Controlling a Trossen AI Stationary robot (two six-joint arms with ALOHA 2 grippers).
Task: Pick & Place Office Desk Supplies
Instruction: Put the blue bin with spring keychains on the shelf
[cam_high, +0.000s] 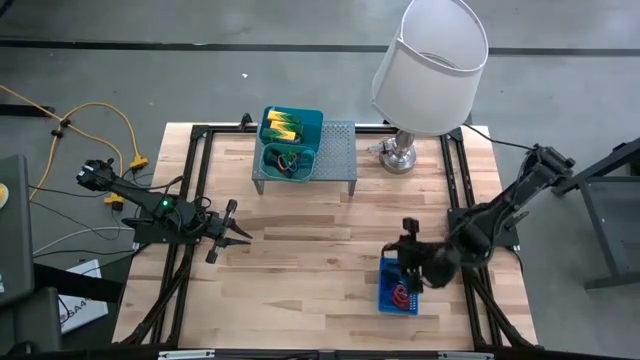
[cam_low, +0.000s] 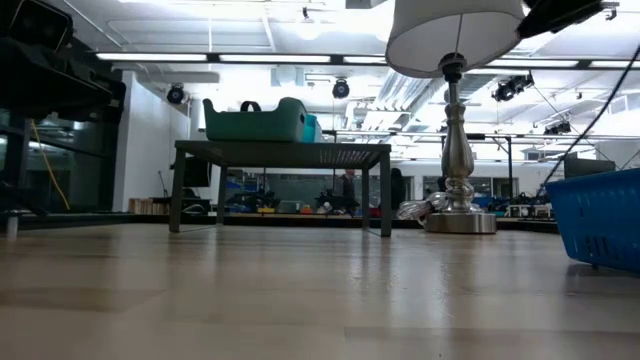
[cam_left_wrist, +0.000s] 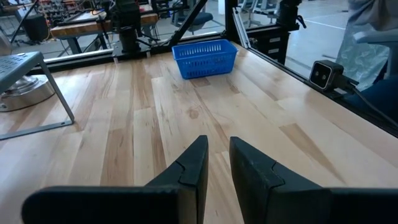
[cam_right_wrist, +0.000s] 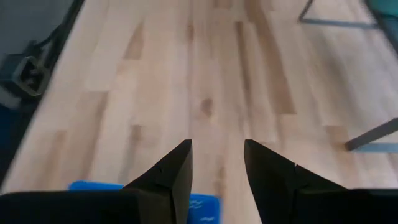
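High view: the right tool (cam_high: 409, 250), fingers parted and empty, hangs at the far rim of the blue mesh basket (cam_high: 399, 290); the teal trays (cam_high: 288, 146) sit on the riser shelf (cam_high: 338, 150) nearer the left tool (cam_high: 238, 232), narrowly parted

1. You have a pale wood-plank table (cam_high: 300, 260) standing on a grey concrete floor (cam_high: 200, 80).
2. Beyond it you see a white ceiling with strip lights (cam_low: 250, 58).
3. Your yellow cable (cam_high: 110, 120) trails across the floor.

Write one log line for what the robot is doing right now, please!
left gripper: open, empty, over bare table | right gripper: open, empty, above blue mesh basket | teal trays: on riser shelf
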